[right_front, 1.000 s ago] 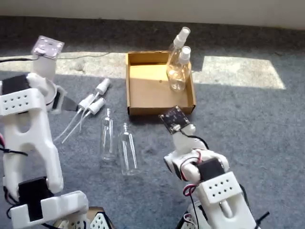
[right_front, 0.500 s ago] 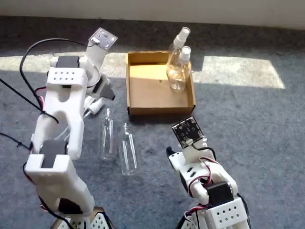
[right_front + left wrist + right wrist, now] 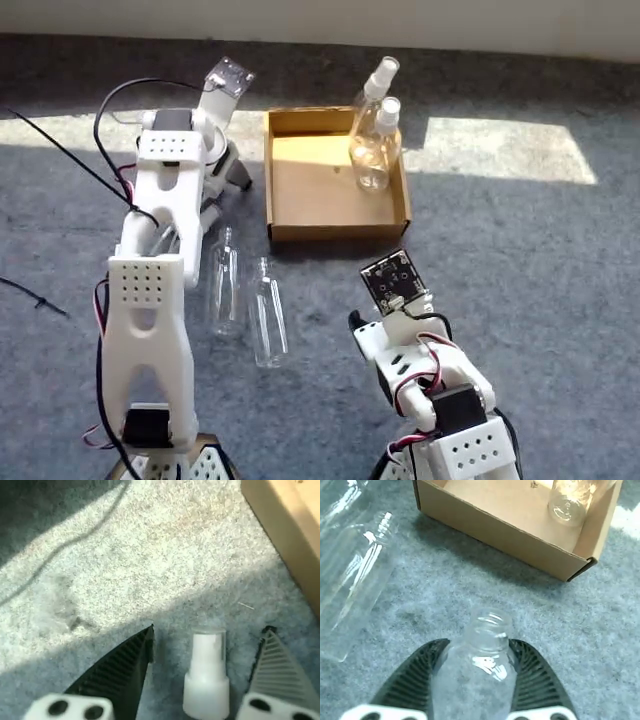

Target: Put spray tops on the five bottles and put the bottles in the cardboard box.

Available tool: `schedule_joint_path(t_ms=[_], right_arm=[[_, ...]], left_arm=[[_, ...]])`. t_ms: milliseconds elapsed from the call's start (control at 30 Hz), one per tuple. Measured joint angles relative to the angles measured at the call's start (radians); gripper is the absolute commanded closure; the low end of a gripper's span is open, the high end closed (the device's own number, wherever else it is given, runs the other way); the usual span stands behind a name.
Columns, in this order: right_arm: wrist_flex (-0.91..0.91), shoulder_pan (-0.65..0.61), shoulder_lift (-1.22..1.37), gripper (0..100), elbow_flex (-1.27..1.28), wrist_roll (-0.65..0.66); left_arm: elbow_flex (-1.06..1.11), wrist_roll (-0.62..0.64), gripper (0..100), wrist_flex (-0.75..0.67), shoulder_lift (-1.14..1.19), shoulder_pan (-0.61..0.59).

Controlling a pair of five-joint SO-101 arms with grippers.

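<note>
- Left of the cardboard box [image 3: 337,232], over the grey carpet [image 3: 520,270], we note the left gripper [image 3: 209,631] pointing down. Its fingers are spread wide and touch nothing.
- Between those spread fingers a white spray top [image 3: 206,682] rests on the carpet, apart from both fingers. A wall of the box is near on one side.
- We log the right gripper [image 3: 479,647] near the front of the box. Its fingers are clamped around a clear bottle [image 3: 476,680] with a bare, open neck.
- Two uncapped bottles [image 3: 225,285] lie side by side on the carpet in front of the box's left corner, between the arms.
- Inside the box, two capped bottles [image 3: 372,150] stand upright in the far right corner, touching each other.
</note>
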Motion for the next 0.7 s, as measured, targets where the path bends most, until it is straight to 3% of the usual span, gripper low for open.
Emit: schedule_joint_path(t_ms=[267, 700], right_arm=[[0.0, 0.0, 0.0, 99.4, 0.0, 0.0], [-0.006, 0.0, 0.0, 99.4, 0.005, 0.0]], left_arm=[[-0.281, 0.0, 100, 0.183, 0.161, 0.014], [-0.634, -0.003, 100, 0.414, 0.158, 0.008]])
